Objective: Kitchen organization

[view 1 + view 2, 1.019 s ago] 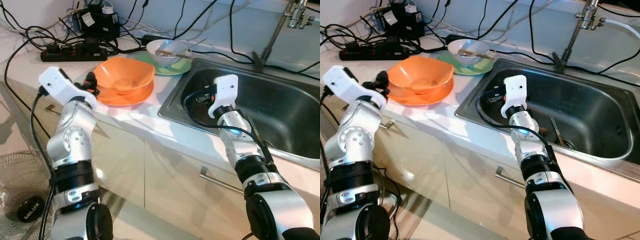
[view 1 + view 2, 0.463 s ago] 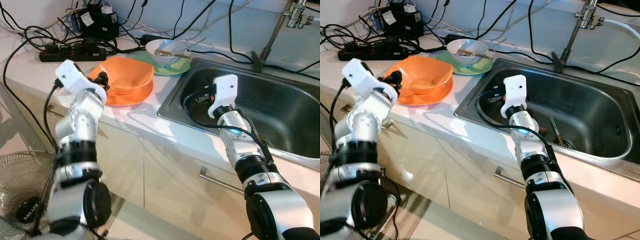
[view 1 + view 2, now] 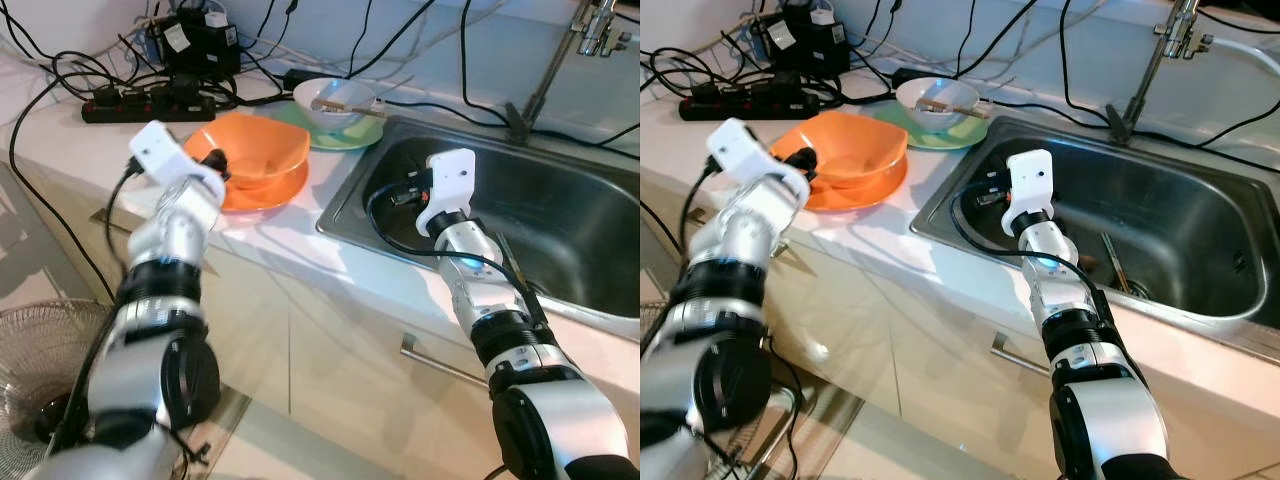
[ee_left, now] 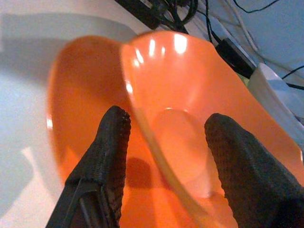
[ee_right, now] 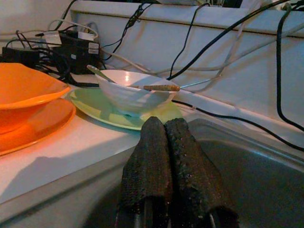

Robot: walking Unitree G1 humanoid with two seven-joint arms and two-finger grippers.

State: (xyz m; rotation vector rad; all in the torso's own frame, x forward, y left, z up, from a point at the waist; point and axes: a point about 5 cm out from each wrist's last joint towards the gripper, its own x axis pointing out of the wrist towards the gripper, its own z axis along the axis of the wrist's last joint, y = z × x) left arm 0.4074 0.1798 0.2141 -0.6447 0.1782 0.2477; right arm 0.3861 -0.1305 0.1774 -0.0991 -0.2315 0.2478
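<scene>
An orange bowl [image 3: 255, 150] sits on an orange plate [image 3: 272, 192] on the white counter. My left gripper [image 4: 168, 118] is open at the bowl's near left rim; in the left wrist view one finger [image 4: 111, 142] is outside the rim and the other inside, neither closed on it. Behind stands a white bowl [image 3: 333, 103] with a utensil across it, on a green plate [image 3: 352, 137]. My right gripper [image 5: 164, 126] is shut on nothing and hangs above the steel sink [image 3: 580, 215], near its left wall.
A power strip [image 3: 145, 105] and tangled black cables lie at the counter's back left. A faucet [image 3: 540, 70] rises behind the sink. Utensils [image 3: 512, 265] lie in the sink bottom. A fan [image 3: 35, 400] stands on the floor to the left, below cabinet doors.
My left arm has swung forward and to the right, bringing its open gripper from beside the plate onto the orange bowl's rim. The right arm has stayed still.
</scene>
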